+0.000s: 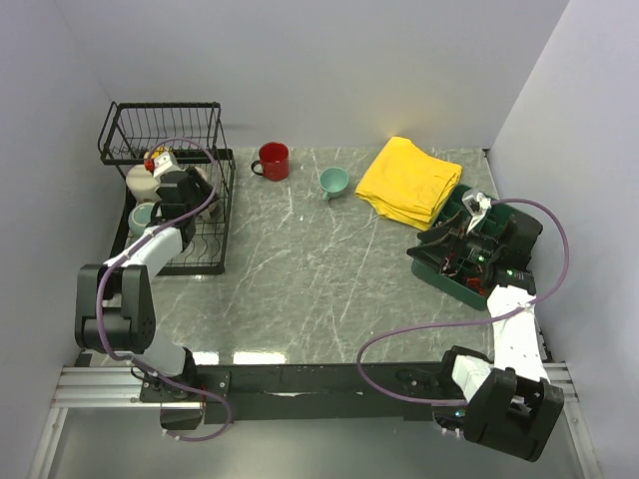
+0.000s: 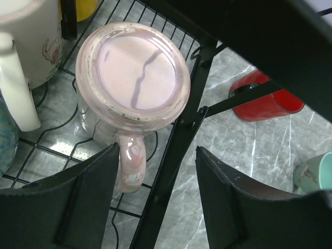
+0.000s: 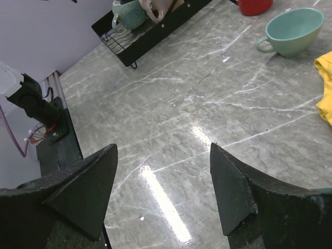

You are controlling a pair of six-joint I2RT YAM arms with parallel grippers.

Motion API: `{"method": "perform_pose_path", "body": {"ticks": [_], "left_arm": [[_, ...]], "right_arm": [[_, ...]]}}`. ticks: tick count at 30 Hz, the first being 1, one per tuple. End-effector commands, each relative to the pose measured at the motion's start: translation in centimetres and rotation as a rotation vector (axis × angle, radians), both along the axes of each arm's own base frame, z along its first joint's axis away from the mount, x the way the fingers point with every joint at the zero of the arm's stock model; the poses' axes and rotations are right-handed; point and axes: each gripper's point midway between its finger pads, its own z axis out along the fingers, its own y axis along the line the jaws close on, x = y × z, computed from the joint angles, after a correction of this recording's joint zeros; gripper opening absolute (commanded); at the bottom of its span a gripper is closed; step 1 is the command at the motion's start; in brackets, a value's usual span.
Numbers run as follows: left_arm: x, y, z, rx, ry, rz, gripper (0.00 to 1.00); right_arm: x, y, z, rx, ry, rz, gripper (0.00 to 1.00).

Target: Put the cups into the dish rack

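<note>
Nearest the bases, the right fingers point(image 3: 78, 192) stood spread wide with nothing between them, hovering above the grey marble worktop point(image 3: 171, 104). In the overhead view that arm hung over the green compartment tray point(image 1: 444, 273) at the worktop's right side.

Further in on the left, the left fingers point(image 2: 72, 202) reached over the flat lower tray of the black wire dish rack point(image 1: 205, 254). They were released. They stood parted, and the handle of the pinkish-beige mug point(image 2: 132, 72) lay in the gap, close to one finger and well clear of the other, so nothing was gripped. That mug sat upside down on the rack's wires near its right edge, base up, with its handle pointing toward the wrist. Just beside it in the rack stood the cream mug point(image 2: 28, 36). A sliver of the grey-green mug point(image 2: 4, 140) showed at the edge of the wrist view, and a bit of the yellow mug point(image 2: 83, 6) showed beyond.

Outside the rack, the small teal cup point(image 1: 333, 182) stood upright on the worktop. The red mug point(image 1: 273, 161) stood a little further back, between that cup and the rack and apart from both. A folded yellow cloth point(image 1: 409, 180) lay to the right of the teal cup. Farthest back on the left, the rack's raised basket point(image 1: 160, 125) rose beside the wall.
</note>
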Motion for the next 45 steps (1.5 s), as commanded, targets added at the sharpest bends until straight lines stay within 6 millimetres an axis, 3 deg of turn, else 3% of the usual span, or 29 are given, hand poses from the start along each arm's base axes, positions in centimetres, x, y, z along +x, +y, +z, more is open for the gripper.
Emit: {"method": "perform_pose_path", "body": {"ticks": [1, 10, 18, 26, 29, 34, 36, 38, 39, 42, 45], "left_arm": [[0.0, -0.6, 2.3, 0.006, -0.050, -0.037, 0.66], [-1.0, 0.0, 1.4, 0.012, -0.017, -0.008, 0.64], [0.3, -1.7, 1.4, -0.026, -0.025, -0.094, 0.46], [0.5, -1.4, 2.6, -0.010, -0.035, -0.086, 0.48], [-0.5, -1.2, 3.7, 0.005, -0.050, -0.082, 0.52], [-3.7, -0.7, 6.4, 0.019, -0.106, -0.084, 0.61], [-5.6, -0.8, 7.8, 0.024, -0.142, -0.091, 0.70], [-7.0, -0.8, 8.8, 0.026, -0.167, -0.095, 0.88], [-8.4, -0.8, 9.8, 0.027, -0.187, -0.096, 0.92], [-11.3, -1.0, 11.5, 0.020, -0.220, -0.109, 1.00], [-13.6, -1.8, 12.9, 0.009, -0.266, -0.159, 0.96]], "right_arm": [[0.2, -0.3, 1.4, -0.014, -0.060, 0.007, 0.78], [0.2, -0.3, 1.5, -0.011, -0.058, 0.006, 0.78], [0.3, -0.5, 1.4, -0.012, -0.057, 0.001, 0.78], [0.4, -0.6, 1.4, -0.013, -0.057, -0.002, 0.78], [0.4, -0.6, 1.4, -0.015, -0.054, -0.003, 0.78], [0.6, -0.7, 1.1, -0.024, -0.047, -0.013, 0.78], [0.7, -0.9, 0.8, -0.036, -0.041, -0.023, 0.78], [0.8, -0.9, 0.7, -0.051, -0.039, -0.028, 0.78], [0.8, -0.9, 0.6, -0.061, -0.039, -0.029, 0.78], [1.5, -0.9, 0.3, -0.095, -0.014, -0.049, 0.78], [2.0, 0.3, 0.9, -0.136, 0.015, -0.008, 0.78]]}}
